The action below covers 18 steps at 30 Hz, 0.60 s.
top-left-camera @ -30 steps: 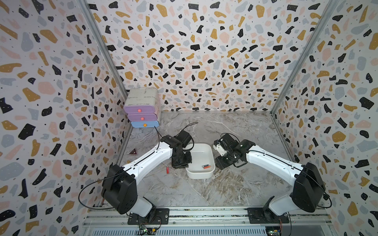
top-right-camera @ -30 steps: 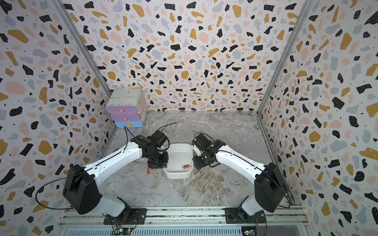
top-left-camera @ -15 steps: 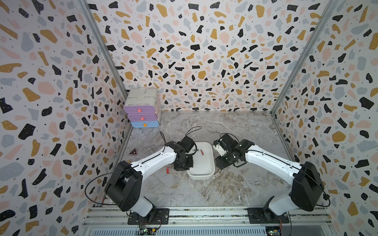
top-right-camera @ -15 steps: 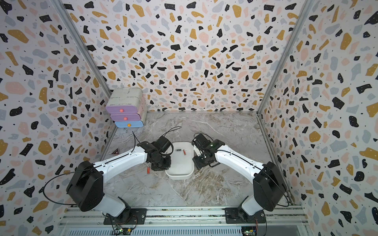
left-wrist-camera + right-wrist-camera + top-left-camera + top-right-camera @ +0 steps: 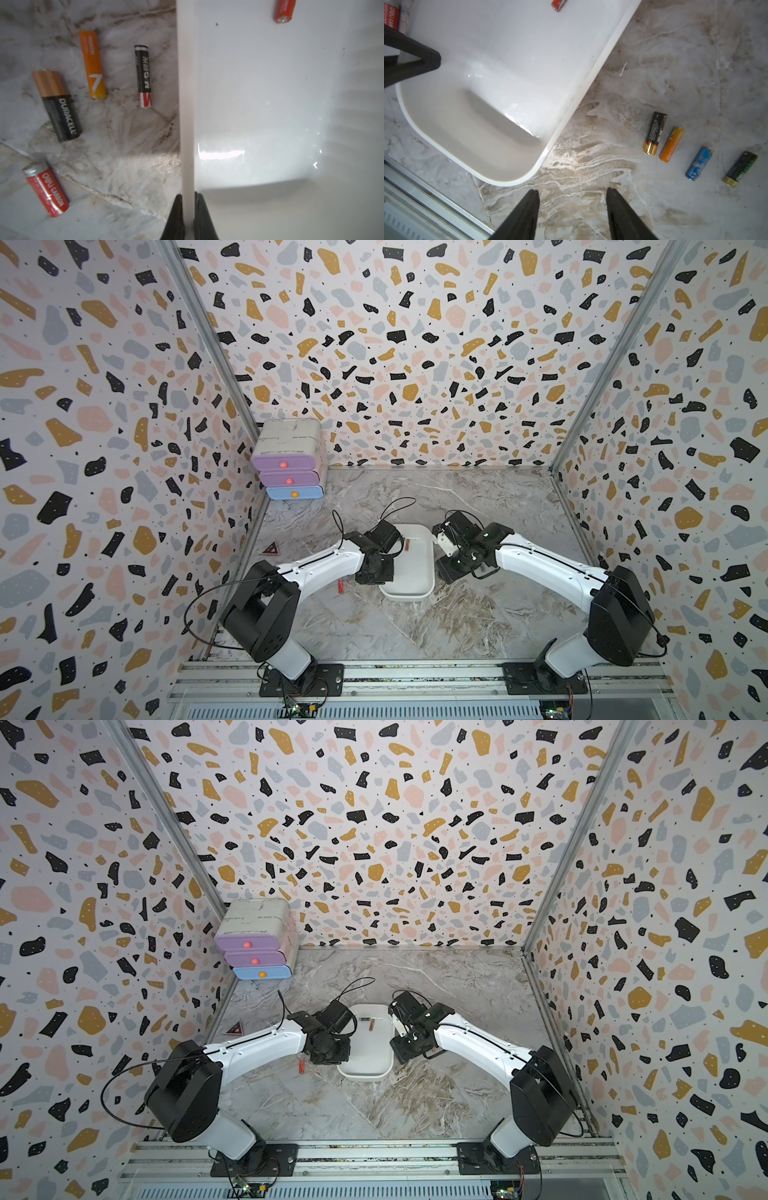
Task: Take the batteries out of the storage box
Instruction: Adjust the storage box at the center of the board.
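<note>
Plainly, batteries (image 5: 56, 106) marked DURACELL, M&G, CARBON, left hand (image 5: 188, 198) clamping storage box (image 5: 270, 104), right hand (image 5: 573, 191) parted, empty

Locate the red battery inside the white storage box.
In a top view, the red battery lies on the storage box floor, far half, beyond the left gripper.

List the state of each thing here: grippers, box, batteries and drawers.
storage box: held by its wall, not yet empty.
left gripper: shut on that wall.
right gripper: open, empty.
red battery: lying inside the box.
Duracell battery: out, lying on the table.
drawer unit: all three drawers shut.
</note>
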Each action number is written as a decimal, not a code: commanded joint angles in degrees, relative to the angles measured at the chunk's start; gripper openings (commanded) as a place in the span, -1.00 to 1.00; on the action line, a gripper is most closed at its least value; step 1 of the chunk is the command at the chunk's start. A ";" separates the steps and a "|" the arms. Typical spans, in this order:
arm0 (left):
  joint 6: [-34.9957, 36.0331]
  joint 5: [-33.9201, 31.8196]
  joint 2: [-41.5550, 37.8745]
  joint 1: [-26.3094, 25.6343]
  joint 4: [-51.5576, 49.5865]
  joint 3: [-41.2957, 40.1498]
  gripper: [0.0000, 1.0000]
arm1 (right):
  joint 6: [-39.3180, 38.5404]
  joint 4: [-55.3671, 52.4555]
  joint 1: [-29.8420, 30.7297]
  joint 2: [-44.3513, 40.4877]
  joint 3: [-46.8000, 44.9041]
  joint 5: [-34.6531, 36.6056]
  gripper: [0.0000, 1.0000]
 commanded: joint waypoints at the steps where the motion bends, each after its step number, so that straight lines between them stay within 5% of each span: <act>1: -0.63 0.34 0.82 -0.32 -1.09 -1.40 -1.00 | -0.14 -0.06 0.07 -0.16 2.04 0.77 0.15; 8: -3.68 4.40 -1.05 -1.57 -1.17 -0.37 -0.58 | -0.15 -0.35 0.04 -0.20 2.08 1.52 0.16; 18: -2.15 0.53 -4.53 -1.48 -7.92 3.48 -0.39 | 0.37 -0.94 0.04 -1.21 2.30 2.92 0.18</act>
